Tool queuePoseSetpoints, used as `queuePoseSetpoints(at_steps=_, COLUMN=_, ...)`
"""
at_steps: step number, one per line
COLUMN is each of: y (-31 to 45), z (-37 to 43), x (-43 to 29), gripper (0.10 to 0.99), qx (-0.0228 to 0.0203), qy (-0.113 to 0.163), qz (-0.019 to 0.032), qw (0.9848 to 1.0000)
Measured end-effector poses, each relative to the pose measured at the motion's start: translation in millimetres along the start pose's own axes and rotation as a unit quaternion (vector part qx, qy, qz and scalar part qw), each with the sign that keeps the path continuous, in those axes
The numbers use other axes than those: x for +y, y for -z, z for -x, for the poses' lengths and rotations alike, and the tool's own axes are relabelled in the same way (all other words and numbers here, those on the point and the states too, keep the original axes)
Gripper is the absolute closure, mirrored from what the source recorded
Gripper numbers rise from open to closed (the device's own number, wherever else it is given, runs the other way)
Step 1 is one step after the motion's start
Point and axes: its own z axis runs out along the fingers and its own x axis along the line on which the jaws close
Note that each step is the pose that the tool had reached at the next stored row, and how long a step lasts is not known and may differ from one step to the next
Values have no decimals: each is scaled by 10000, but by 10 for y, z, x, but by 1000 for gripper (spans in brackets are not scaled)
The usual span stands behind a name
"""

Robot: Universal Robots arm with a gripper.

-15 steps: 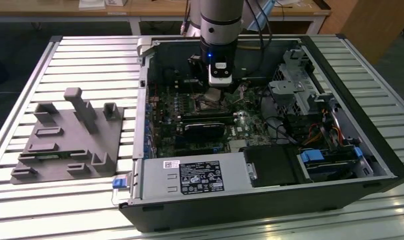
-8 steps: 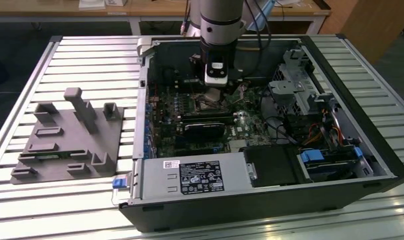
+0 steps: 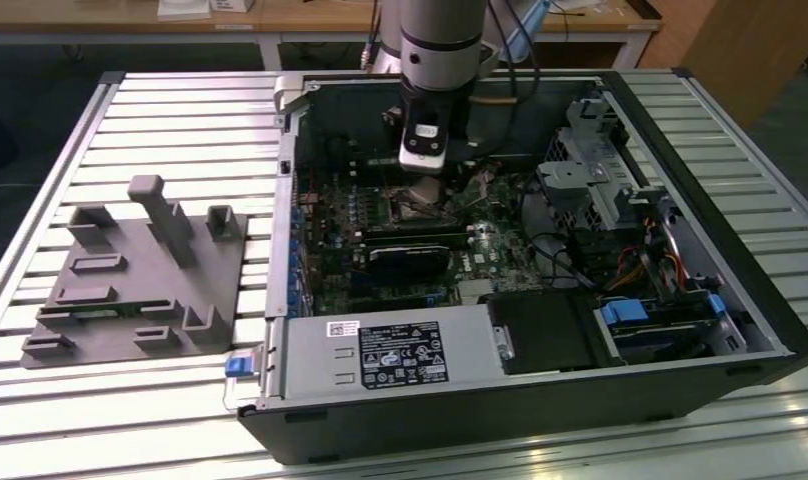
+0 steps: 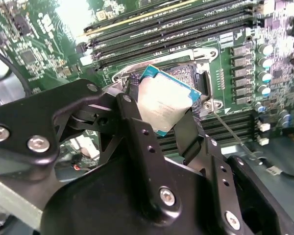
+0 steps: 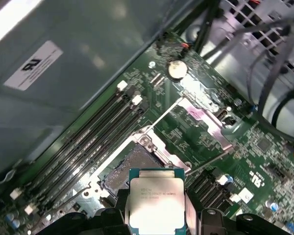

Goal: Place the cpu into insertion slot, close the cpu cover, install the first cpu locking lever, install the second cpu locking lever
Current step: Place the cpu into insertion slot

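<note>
My gripper (image 3: pixel 424 172) reaches down into the open computer case, shut on the cpu (image 4: pixel 164 100), whose pale metal top shows between the two black fingers (image 4: pixel 132 115). In the first wrist view the cpu (image 5: pixel 157 201) hangs tilted just above the insertion slot (image 5: pixel 130 164), apart from it. The slot (image 4: pixel 188 73) lies uncovered, dark in the centre with a silvery rim. The cpu cover (image 5: pixel 202 122) stands swung open beside the slot. A thin locking lever (image 4: pixel 228 128) sticks out free along the slot's edge.
Long memory slots (image 5: pixel 95 134) run beside the socket. Cables (image 5: pixel 279 58) and a drive cage (image 3: pixel 598 185) crowd the exterior view's right of the case. A power supply (image 3: pixel 384 355) sits at the front. A grey fixture (image 3: pixel 137 275) rests on the slatted table.
</note>
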Motion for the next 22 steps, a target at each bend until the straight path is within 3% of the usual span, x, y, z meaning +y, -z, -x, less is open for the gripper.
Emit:
queuePoseSetpoints(at_steps=5, y=-11, z=0, x=-1, gripper=549, qx=-28, qy=-448, qz=-4, qw=9990)
queuePoseSetpoints(at_steps=10, y=-25, z=0, x=-2, gripper=549, qx=-56, qy=-899, qz=-8, qw=9959)
queuePoseSetpoints(at_steps=16, y=-38, z=0, x=-2, gripper=549, qx=-90, qy=-1439, qz=-12, qw=9896)
queuePoseSetpoints(at_steps=22, y=-55, z=0, x=-3, gripper=549, qx=-123, qy=-1977, qz=-16, qw=9802)
